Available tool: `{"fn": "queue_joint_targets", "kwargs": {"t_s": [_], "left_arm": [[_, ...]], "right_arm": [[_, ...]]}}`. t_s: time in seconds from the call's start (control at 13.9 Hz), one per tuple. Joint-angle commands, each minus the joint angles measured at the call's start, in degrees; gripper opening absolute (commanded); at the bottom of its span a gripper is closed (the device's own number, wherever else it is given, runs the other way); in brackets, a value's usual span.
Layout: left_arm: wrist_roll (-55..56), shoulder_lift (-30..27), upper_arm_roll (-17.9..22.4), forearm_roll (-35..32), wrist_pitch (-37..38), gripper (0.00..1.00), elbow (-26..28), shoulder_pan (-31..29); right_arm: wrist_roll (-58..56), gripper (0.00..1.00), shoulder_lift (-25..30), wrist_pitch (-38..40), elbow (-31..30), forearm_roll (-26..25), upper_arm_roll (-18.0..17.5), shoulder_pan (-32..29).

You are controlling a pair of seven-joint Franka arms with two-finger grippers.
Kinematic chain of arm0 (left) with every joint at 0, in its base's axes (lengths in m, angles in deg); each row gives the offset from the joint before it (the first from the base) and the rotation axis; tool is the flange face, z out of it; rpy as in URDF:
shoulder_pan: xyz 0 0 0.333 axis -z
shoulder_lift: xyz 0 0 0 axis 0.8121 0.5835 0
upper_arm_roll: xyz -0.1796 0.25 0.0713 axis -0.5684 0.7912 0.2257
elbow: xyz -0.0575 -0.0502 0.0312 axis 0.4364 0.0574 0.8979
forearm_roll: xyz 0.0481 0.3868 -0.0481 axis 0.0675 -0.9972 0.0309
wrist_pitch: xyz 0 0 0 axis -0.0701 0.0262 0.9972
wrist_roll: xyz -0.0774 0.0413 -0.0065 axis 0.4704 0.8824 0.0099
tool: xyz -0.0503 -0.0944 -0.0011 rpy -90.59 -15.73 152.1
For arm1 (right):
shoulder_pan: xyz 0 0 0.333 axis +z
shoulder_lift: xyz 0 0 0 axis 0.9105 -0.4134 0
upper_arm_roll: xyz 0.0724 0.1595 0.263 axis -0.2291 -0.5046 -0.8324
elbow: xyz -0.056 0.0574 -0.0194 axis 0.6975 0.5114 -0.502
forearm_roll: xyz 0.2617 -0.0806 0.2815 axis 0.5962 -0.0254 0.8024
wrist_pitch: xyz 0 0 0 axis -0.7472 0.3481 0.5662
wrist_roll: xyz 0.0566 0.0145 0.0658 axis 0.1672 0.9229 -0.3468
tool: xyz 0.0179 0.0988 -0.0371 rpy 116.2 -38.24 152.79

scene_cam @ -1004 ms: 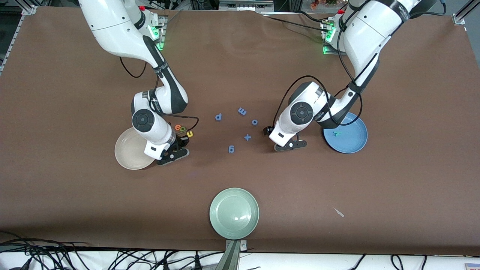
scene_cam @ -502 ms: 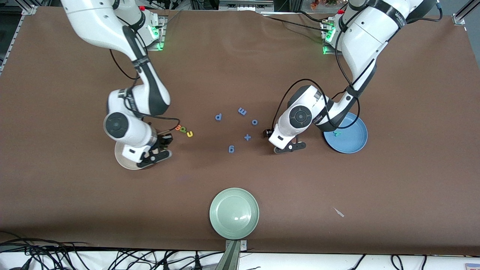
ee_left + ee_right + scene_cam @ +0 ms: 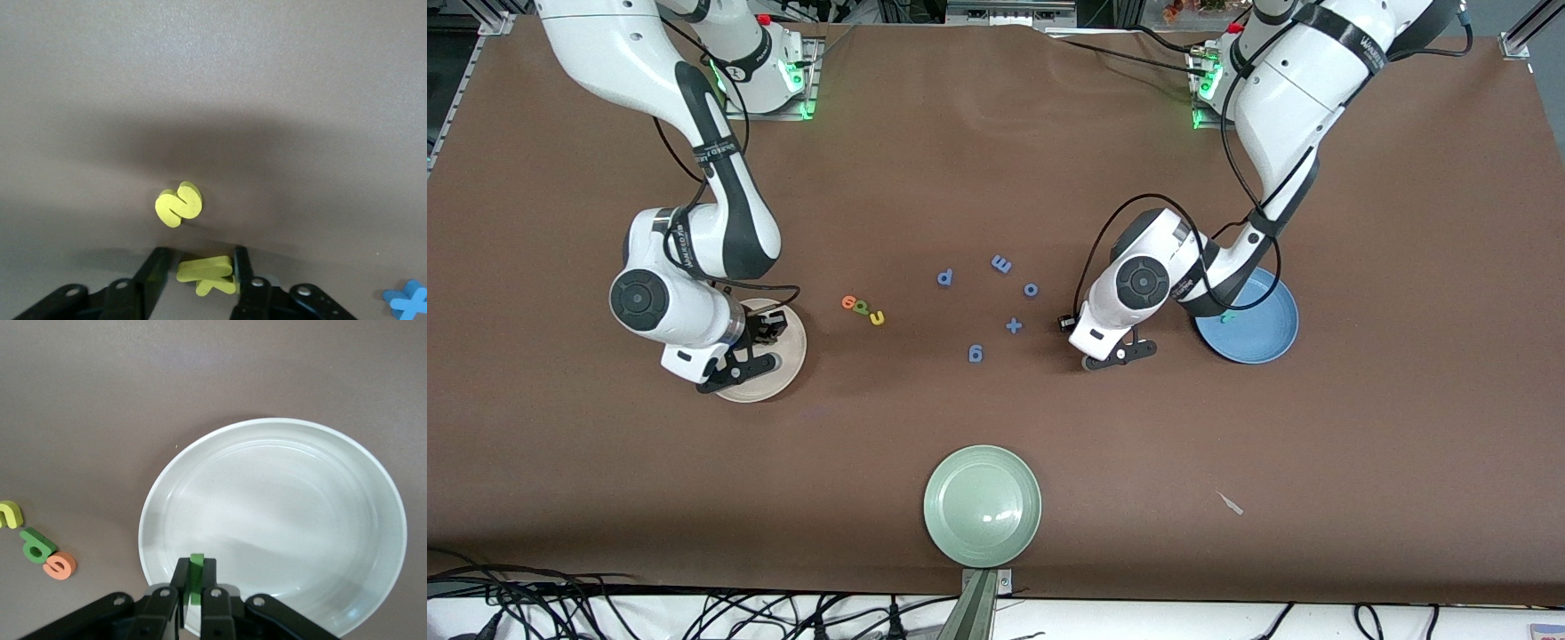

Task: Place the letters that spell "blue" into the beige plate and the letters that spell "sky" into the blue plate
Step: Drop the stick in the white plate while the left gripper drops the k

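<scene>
We saw right tool point(image 3: 191, 595) pinching green bar point(image 3: 196, 577) over beige plate point(image 3: 333, 453); left tool point(image 3: 199, 272) closing around yellow k point(image 3: 207, 273), might nudge yellow s point(image 3: 178, 204).

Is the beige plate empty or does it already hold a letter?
Empty. The right wrist view shows the beige plate bare inside; the right gripper over its rim is shut on the dark green bar, not yet released.

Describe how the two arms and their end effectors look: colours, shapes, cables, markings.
Both arms have glossy white rounded shells with black bands at the joints and round dark caps on the wrist housings. Loose black cables loop along each forearm, and small lettering runs along the bands. Green lights glow at both bases. The left end effector and right end effector are black, with two slim fingers.
</scene>
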Motion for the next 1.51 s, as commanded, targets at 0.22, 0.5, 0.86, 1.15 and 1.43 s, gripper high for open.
{"fn": "queue_joint_targets", "kwargs": {"t_s": [0.22,0.5,0.86,1.15,1.43], "left_arm": [[2.07,0.34,0.56,-0.95,0.14,0.26,-0.27,0.99],[-0.03,-5.09,0.29,-0.95,8.90,0.26,-0.88,-0.24],[-18.53,-11.34,0.56,-1.13,19.11,0.26,0.26,-6.90],[-34.74,-15.47,0.38,-2.53,19.04,0.29,6.92,-16.13],[-35.90,-18.64,0.20,-8.15,18.42,0.56,13.09,-18.16]], "right_arm": [[1.67,0.49,2.07,-0.74,-1.60,0.67,-0.45,0.85],[15.35,0.52,0.84,-4.07,-1.25,0.75,-1.68,6.89],[28.31,0.57,-2.59,-9.96,-1.78,0.75,-1.59,14.91],[28.40,0.60,-3.12,-10.32,-2.74,0.75,-1.68,15.00],[28.58,0.60,-3.12,-14.44,-5.38,1.10,-2.03,15.00]]}}
